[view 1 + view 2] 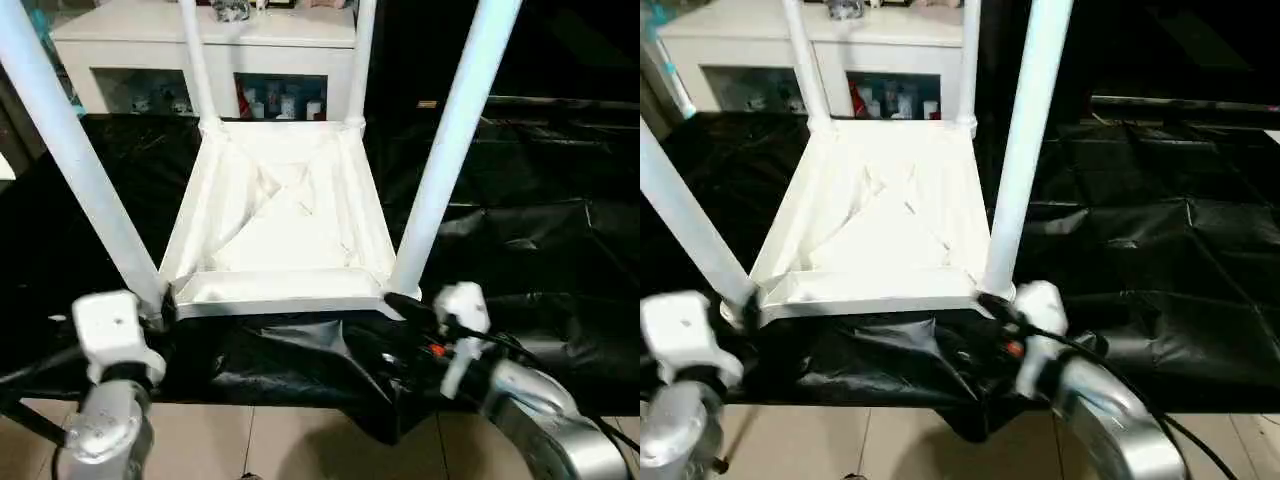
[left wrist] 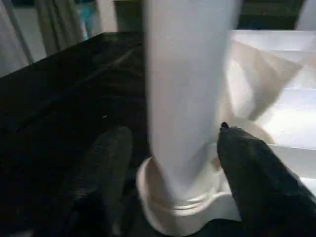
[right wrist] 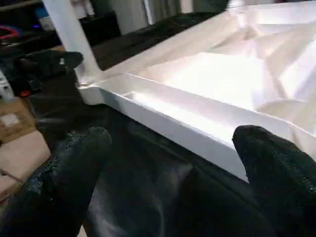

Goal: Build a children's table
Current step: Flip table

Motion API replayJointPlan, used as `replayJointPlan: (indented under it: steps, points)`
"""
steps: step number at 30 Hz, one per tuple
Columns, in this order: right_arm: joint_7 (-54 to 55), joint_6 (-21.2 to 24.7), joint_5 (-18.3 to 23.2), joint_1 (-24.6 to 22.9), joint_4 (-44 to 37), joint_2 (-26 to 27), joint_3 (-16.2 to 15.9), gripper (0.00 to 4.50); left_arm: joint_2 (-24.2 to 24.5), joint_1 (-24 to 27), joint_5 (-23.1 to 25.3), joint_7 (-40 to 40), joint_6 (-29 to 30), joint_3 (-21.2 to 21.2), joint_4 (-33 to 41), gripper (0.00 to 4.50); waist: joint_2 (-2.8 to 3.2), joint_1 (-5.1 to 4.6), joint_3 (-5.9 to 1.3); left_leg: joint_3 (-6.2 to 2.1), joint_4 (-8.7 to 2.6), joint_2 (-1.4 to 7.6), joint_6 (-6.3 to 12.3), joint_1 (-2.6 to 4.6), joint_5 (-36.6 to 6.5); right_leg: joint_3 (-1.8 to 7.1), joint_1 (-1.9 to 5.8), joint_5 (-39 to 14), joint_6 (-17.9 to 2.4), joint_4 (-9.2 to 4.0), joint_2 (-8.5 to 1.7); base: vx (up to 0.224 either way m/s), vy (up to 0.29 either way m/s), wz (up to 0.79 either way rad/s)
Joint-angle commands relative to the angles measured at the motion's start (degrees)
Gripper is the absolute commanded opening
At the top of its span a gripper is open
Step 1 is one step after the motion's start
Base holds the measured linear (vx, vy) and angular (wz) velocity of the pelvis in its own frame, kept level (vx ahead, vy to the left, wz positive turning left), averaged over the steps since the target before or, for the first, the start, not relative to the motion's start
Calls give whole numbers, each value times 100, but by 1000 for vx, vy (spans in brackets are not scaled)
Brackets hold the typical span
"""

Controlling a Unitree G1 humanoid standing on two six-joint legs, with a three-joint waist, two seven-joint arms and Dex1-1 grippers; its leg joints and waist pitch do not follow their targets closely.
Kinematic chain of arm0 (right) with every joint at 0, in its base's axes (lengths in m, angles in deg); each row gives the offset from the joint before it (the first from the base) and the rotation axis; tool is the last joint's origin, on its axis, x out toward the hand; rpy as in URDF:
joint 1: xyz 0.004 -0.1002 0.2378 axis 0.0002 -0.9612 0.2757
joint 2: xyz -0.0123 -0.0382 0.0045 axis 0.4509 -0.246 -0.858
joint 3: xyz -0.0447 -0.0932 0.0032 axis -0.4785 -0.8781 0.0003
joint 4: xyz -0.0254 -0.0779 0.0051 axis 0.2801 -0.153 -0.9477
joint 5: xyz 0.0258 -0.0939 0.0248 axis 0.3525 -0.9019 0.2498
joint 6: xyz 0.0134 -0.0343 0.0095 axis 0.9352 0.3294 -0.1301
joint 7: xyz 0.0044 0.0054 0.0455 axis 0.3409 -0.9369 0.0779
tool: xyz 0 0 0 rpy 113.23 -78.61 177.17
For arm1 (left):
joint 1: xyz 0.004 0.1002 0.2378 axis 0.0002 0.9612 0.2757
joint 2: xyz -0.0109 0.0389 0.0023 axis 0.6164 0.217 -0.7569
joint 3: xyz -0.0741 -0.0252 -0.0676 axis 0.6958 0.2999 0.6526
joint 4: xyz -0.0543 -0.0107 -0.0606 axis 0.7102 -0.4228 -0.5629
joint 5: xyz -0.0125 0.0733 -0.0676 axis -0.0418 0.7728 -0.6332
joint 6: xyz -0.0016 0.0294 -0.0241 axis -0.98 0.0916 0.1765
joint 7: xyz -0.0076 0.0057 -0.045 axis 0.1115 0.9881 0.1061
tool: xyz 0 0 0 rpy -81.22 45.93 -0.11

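Observation:
The children's table lies upside down on a black sheet. Its white ribbed tabletop [image 1: 280, 230] faces up, and all four white legs stand in the corner sockets. My left gripper [image 2: 173, 133] is open around the base of the near-left leg [image 1: 75, 150]. One finger [image 2: 106, 168] stands a little off the leg, and the other finger [image 2: 256, 173] is close against the socket. My right gripper [image 3: 173, 136] is open wide just in front of the tabletop's near edge, beside the near-right leg [image 1: 450, 140], and holds nothing.
A white cabinet [image 1: 300, 30] with glass-fronted shelves stands right behind the far legs [image 1: 197, 60]. The crinkled black sheet [image 1: 540, 250] covers the work surface and hangs over its front edge. Tiled floor [image 1: 280, 440] shows below.

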Motion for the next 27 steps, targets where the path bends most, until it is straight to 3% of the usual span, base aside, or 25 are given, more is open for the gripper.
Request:
replayJointPlan:
  steps: [1,2,3,4,5,8,9,10,11,12,13,14,15,16,17,19,20,23,27]
  points:
    - [-56,-82,70,141,126,28,-59,450,46,-33,-83,26,124,74,46,353,-52,48,-215,-165,-536,316,148,116,-1058,198,3,546,-983,-494,-408,0,0,0]
    - [-77,-95,72,198,174,50,-74,450,56,-48,-112,20,127,95,38,362,-28,63,-213,-172,-544,329,149,123,-1021,194,-5,548,-998,-489,-405,0,0,0]
    - [-122,-122,25,378,358,120,-109,450,105,-180,-296,-126,157,113,-70,362,-70,73,-212,-161,-544,344,145,131,-1015,196,-9,594,-997,-491,-394,0,0,0]
    - [-133,-124,20,410,390,132,-118,450,126,-213,-323,-169,162,105,-104,366,-39,106,-223,-165,-543,337,116,145,-989,190,-22,620,-1024,-467,-394,0,0,0]
    - [-162,-123,14,493,468,163,-143,450,183,-306,-393,-296,167,71,-199,383,-79,114,-218,-154,-545,338,104,151,-998,195,-30,601,-1017,-478,-391,0,0,0]
    - [-300,-53,88,740,680,253,-252,450,346,-688,-479,-612,146,-44,-641,404,-81,181,-221,-149,-560,343,29,176,-1039,207,-46,568,-959,-464,-393,0,0,0]
    - [-328,-48,96,782,720,266,-273,450,368,-760,-499,-663,151,-57,-731,408,-114,197,-221,-141,-555,333,10,174,-1014,211,-46,604,-922,-452,-392,0,0,0]
    - [-360,-42,105,824,762,275,-299,450,404,-835,-489,-701,146,-75,-842,421,-106,204,-230,-145,-565,338,-23,170,-983,205,-35,668,-881,-448,-394,0,0,0]
    - [-403,-14,116,867,803,281,-338,450,487,-933,-389,-718,103,-117,-1039,421,-162,208,-230,-141,-567,347,-13,167,-956,206,-25,721,-858,-454,-396,0,0,0]
    - [-419,-19,78,920,838,284,-398,450,598,-1078,-315,-706,73,-111,-1309,443,-126,224,-236,-139,-562,340,-38,176,-927,208,-38,808,-831,-440,-402,0,0,0]
    - [-421,-2,75,968,858,291,-415,450,672,-1209,-251,-633,45,-74,-1522,443,-222,227,-241,-134,-568,336,-34,172,-909,204,-20,875,-775,-444,-397,0,0,0]
    - [-424,4,78,1009,882,292,-418,450,717,-1298,-227,-580,35,-50,-1650,448,-192,241,-247,-139,-567,330,-44,183,-913,205,-30,880,-762,-434,-405,0,0,0]
    - [-434,9,95,1035,895,298,-414,450,721,-1389,-275,-500,35,43,-1752,448,-221,231,-254,-144,-574,335,-71,180,-919,198,-15,923,-737,-431,-406,0,0,0]
    - [-454,30,120,1066,903,291,-398,450,721,-1466,-310,-439,56,99,-1796,448,-205,241,-264,-158,-581,350,-122,185,-897,187,-9,1021,-761,-414,-417,0,0,0]
    - [-473,51,144,1096,909,284,-384,450,722,-1540,-341,-380,76,153,-1836,448,-356,209,-251,-135,-585,360,-96,182,-889,184,-3,1060,-766,-431,-400,0,0,0]
    - [-507,100,172,1156,899,271,-372,450,681,-1682,-513,-385,130,263,-1842,421,-298,238,-261,-135,-581,362,-107,204,-864,189,-17,1069,-824,-408,-426,0,0,0]
    - [-581,86,217,1221,982,294,-359,450,674,-1798,-561,-385,179,279,-1885,413,-351,228,-263,-131,-584,361,-112,190,-767,185,-2,1228,-837,-407,-415,0,0,0]
    - [-678,40,266,1238,1078,310,-361,450,662,-1874,-660,-468,120,273,-1986,388,-383,238,-261,-120,-575,350,-135,189,-758,184,-3,1400,-836,-396,-413,0,0,0]
    - [-888,-63,277,1214,1197,252,-429,450,557,-1952,-840,-448,125,314,-1933,365,-381,293,-263,-108,-564,354,-113,196,-780,190,2,1439,-883,-396,-425,0,0,0]
